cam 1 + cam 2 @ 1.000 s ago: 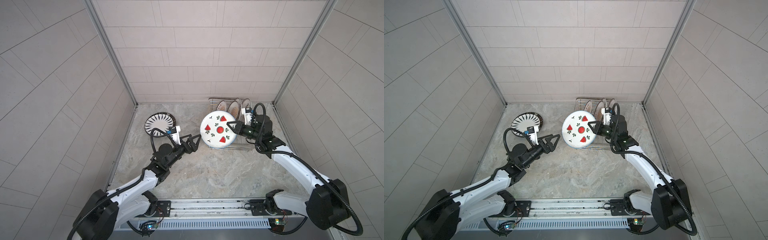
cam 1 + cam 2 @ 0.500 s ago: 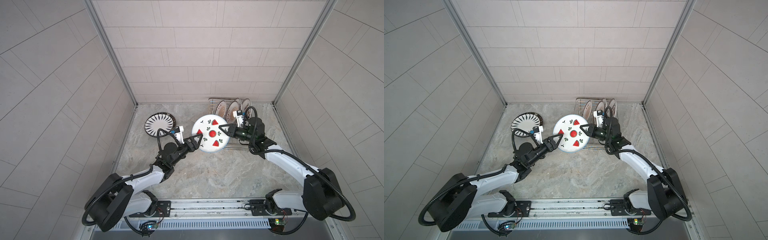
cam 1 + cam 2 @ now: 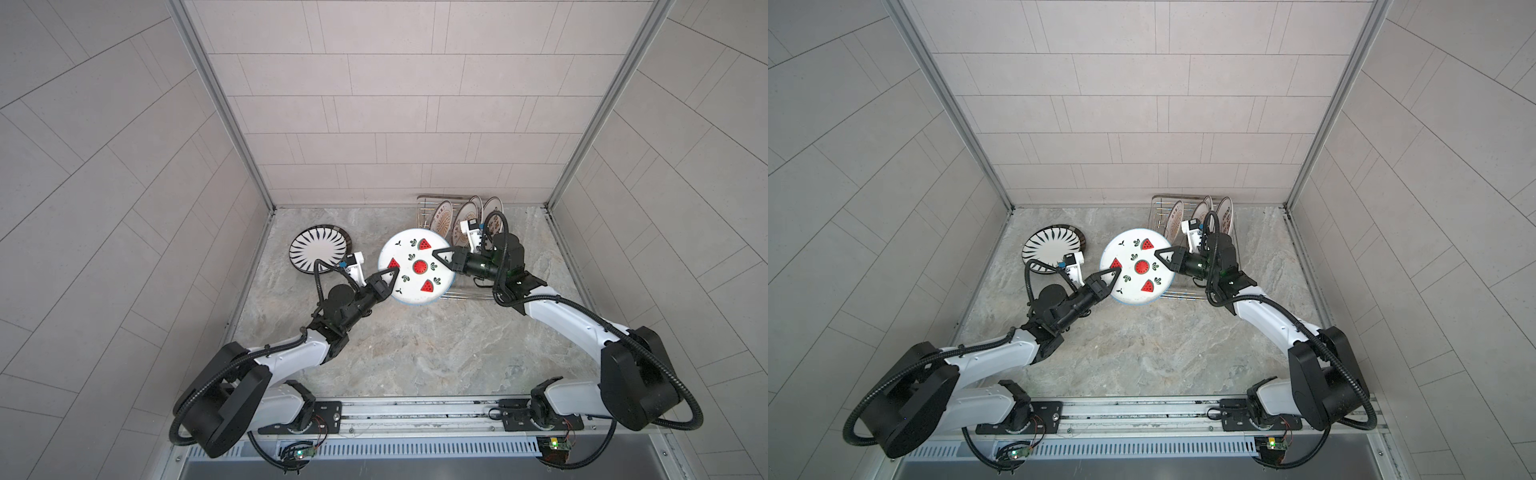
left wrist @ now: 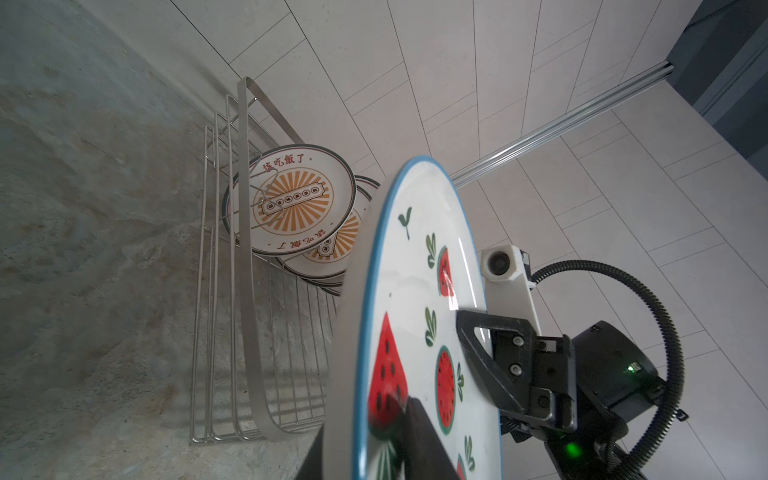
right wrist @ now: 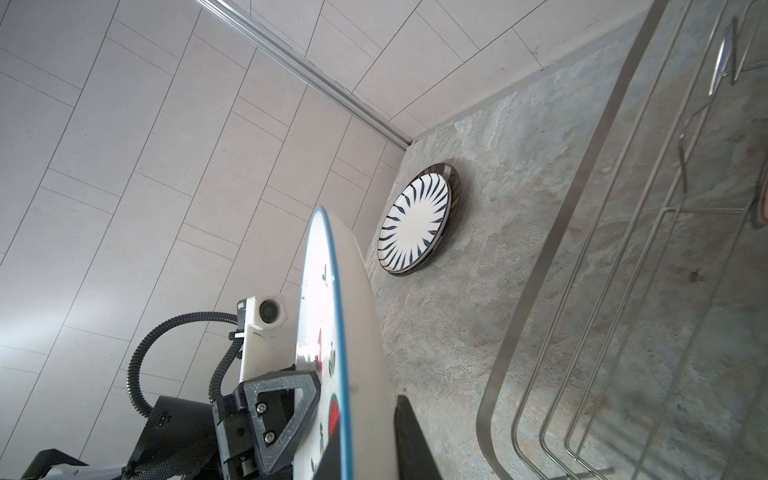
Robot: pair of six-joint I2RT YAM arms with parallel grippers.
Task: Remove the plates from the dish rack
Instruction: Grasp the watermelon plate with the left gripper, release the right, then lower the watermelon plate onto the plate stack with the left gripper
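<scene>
In both top views the dish rack (image 3: pixel 423 204) (image 3: pixel 1158 203) stands at the back of the table (image 3: pixel 415 357), right of centre. Four plates (image 3: pixel 443 216) stand on edge among its tines. A striped plate (image 3: pixel 319 252) (image 3: pixel 1052 249) lies flat at the back left, with a darker rim showing under its right edge. Between them I hold the watermelon plate (image 3: pixel 409 286) (image 3: pixel 1133 286) face up above the table, and it covers the rack's near left corner. My left gripper (image 3: pixel 390 277) (image 3: pixel 1114 275) is closed on its left rim and my right gripper (image 3: pixel 436 257) (image 3: pixel 1160 257) on its right rim, each with one finger lying over the printed face.

In the left wrist view the watermelon plate (image 4: pixel 415 266) rises nearly edge-on and hides part of the sunburst plates (image 4: pixel 291 199), which lean together at the rack's far end. The rack's flat band (image 4: pixel 248 266) runs beside the plate. One of my left fingers (image 4: pixel 419 432) presses the face over a red slice; the other is mostly hidden behind the plate. My right gripper's finger (image 4: pixel 482 336) sits on the face at the opposite rim.

In the right wrist view the plate's blue edge (image 5: pixel 336 291) stands in the middle. The left gripper's triangular finger (image 5: pixel 286 395) is against its face, and a dark finger (image 5: pixel 409 432) of my right gripper is against its back. The striped plate (image 5: pixel 415 224) lies beyond on the table, well apart from the rack's rim (image 5: pixel 536 299).
</scene>
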